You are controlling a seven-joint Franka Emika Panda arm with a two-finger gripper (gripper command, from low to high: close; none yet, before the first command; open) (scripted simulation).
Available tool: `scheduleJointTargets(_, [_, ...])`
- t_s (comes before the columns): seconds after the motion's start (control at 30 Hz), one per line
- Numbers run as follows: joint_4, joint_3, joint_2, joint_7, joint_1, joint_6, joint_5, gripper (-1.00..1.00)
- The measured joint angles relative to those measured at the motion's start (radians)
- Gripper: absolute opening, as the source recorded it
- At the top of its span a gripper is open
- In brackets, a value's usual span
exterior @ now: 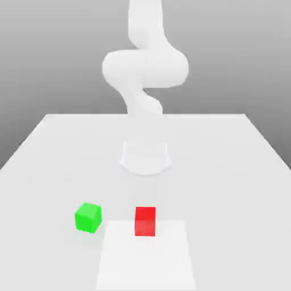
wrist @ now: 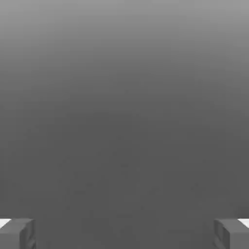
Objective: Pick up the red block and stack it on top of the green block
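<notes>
The red block (exterior: 145, 221) rests on the white table near its front, at the far edge of a lighter square patch. The green block (exterior: 88, 217) sits on the table a little to the exterior view's left of the red one, with a gap between them. In the hand view my gripper (wrist: 124, 233) is open. Its two grey fingertips (wrist: 17, 233) stand far apart with nothing between them, and only plain grey background lies behind. The white arm (exterior: 145, 68) rises from its base behind the blocks and leaves the top of the exterior view.
The arm's round base (exterior: 145, 156) stands mid-table behind the blocks. A lighter square patch (exterior: 145, 258) marks the table (exterior: 238, 170) at the front. The table's edges run off toward the exterior view's left and right.
</notes>
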Motion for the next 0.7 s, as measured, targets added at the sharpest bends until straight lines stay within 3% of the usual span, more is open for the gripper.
scheduleJointTargets(0.53, [-0.515,0.006,0.520,0.022,-0.006,0.408,0.002,0.00])
scheduleJointTargets(0.7, [-0.549,0.004,0.793,0.028,-0.005,0.624,-0.002,0.00])
